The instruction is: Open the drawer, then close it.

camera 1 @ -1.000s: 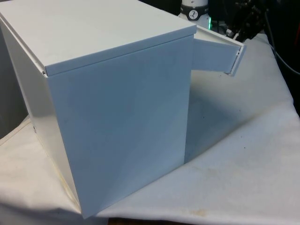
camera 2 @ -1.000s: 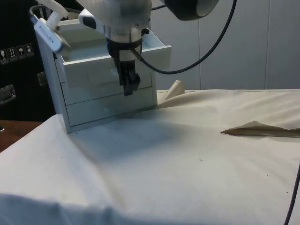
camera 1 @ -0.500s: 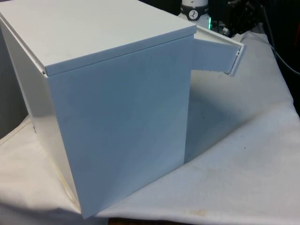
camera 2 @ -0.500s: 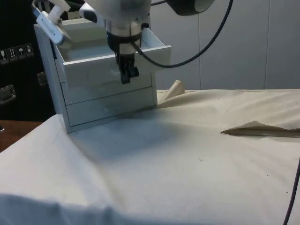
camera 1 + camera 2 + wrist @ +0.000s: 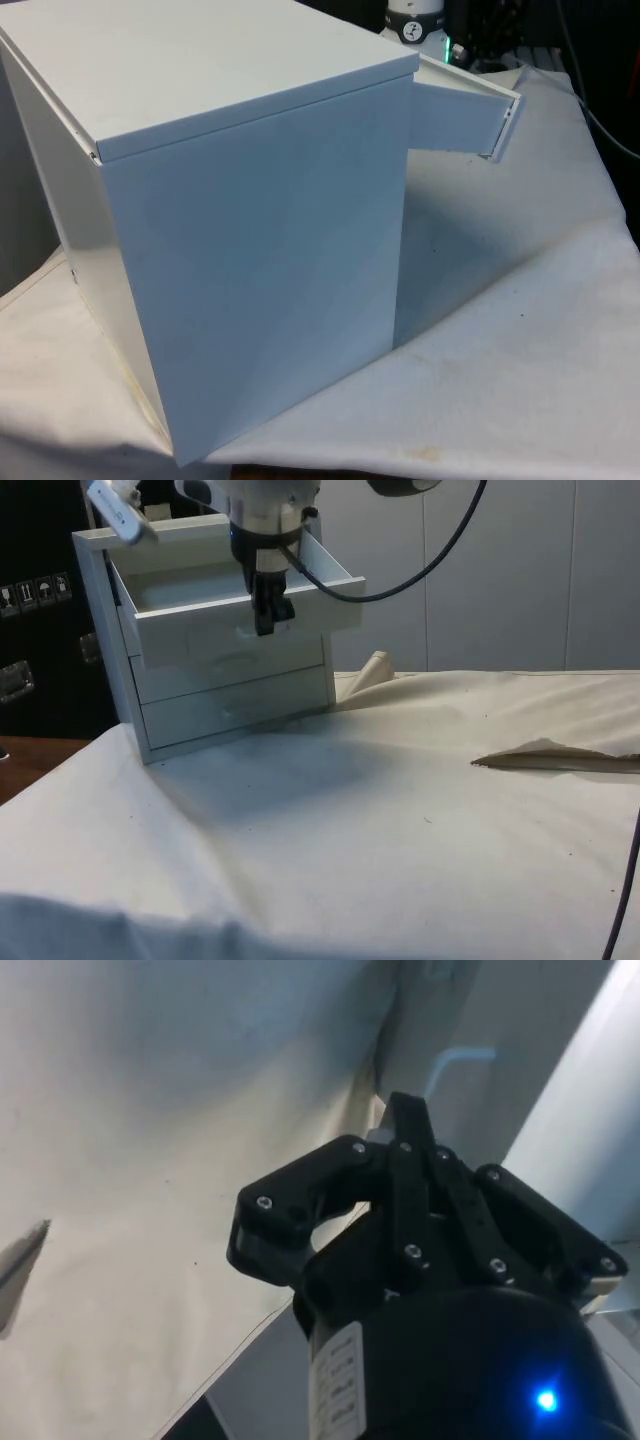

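rising since the earlier frame, the gripper [image 5: 264,620] now hangs closed and empty before the top drawer [image 5: 235,620], which juts open from the chest [image 5: 230,230] on the counter [image 5: 400,830], probably poised to push it shut.

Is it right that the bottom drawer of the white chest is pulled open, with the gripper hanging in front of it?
Not quite: it is the top drawer of the white chest that is pulled open, as the side view shows. The bottom drawer is shut. The gripper does hang in front of the open one.

place: lab | cues: white cloth [image 5: 400,820] over table, dark cabinets [image 5: 40,610], robot cable [image 5: 420,570]
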